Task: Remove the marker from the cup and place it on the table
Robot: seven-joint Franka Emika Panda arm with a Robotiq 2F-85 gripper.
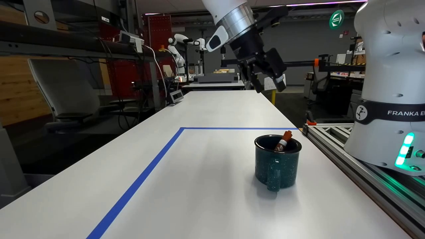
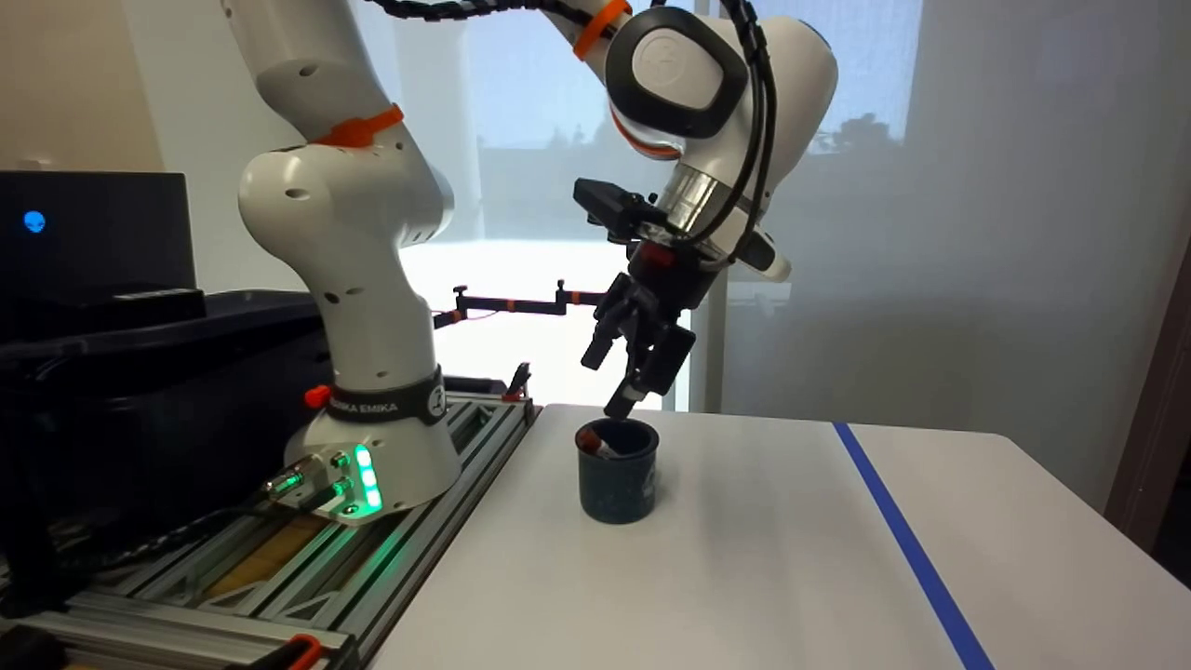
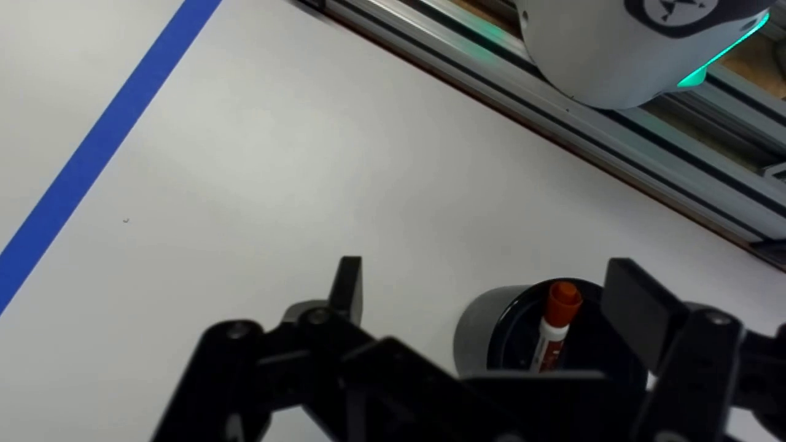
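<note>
The dark teal cup stands upright on the white table (image 1: 199, 186) in both exterior views (image 1: 265, 169) (image 2: 617, 489). The marker leans inside it, its orange-red cap sticking up at the rim (image 1: 285, 136) (image 2: 589, 439). My gripper is open and empty, tilted, in the air above the table and the cup's height (image 1: 269, 87) (image 2: 606, 381). In the wrist view, the cup (image 3: 482, 331) and the capped marker (image 3: 556, 319) appear between the spread fingers (image 3: 485, 264), nearer the right finger. The gripper body hides the marker's lower end and part of the cup.
A blue tape line (image 1: 142, 177) (image 2: 916, 549) runs along the table. The robot's base (image 1: 382, 142) and its aluminium rail (image 1: 352, 172) border the table edge near the cup. A small grey device (image 1: 176, 96) sits at the far table edge.
</note>
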